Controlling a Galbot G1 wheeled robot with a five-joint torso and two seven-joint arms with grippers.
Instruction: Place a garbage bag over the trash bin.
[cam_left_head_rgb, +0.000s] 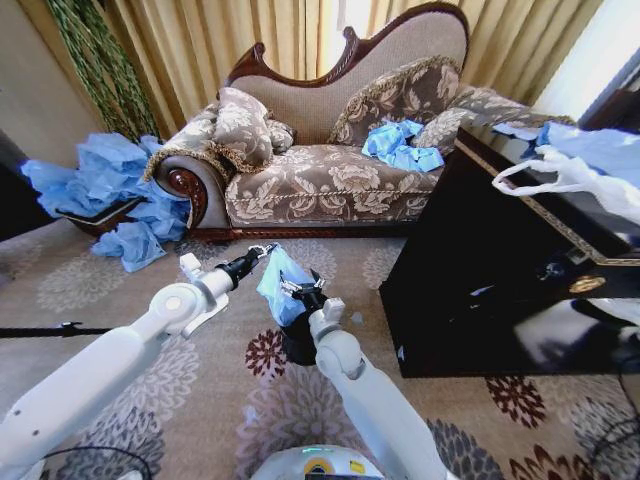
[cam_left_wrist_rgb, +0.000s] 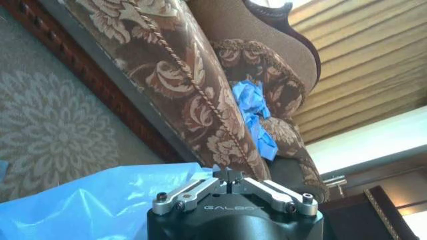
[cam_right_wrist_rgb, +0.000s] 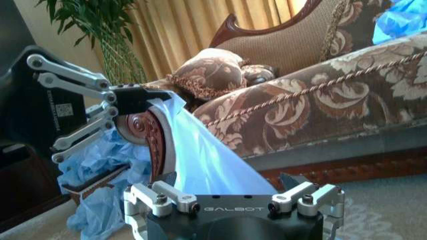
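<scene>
Both arms reach forward over the patterned carpet (cam_left_head_rgb: 120, 290), and between them the garbage bag (cam_left_head_rgb: 280, 285) is held up, stretched just above the trash bin (cam_left_head_rgb: 297, 345), which stands on the floor in front of the sofa (cam_left_head_rgb: 320, 180). The left pincer (cam_left_head_rgb: 262, 253) is clamped on the bag's upper corner, while the right pincer (cam_left_head_rgb: 300, 291) is open beside its lower part. A dark table (cam_left_head_rgb: 480, 270) stands close on the right, with a white plastic bag (cam_left_head_rgb: 560, 175) on top, and loose blue bags (cam_left_head_rgb: 110, 195) are heaped by the sofa's left end.

One black trash bin (cam_left_head_rgb: 297, 345), one light blue garbage bag (cam_left_head_rgb: 279, 285) above it, two robot arms, one patterned sofa (cam_left_head_rgb: 330, 180), and two heaps of blue bags.
</scene>
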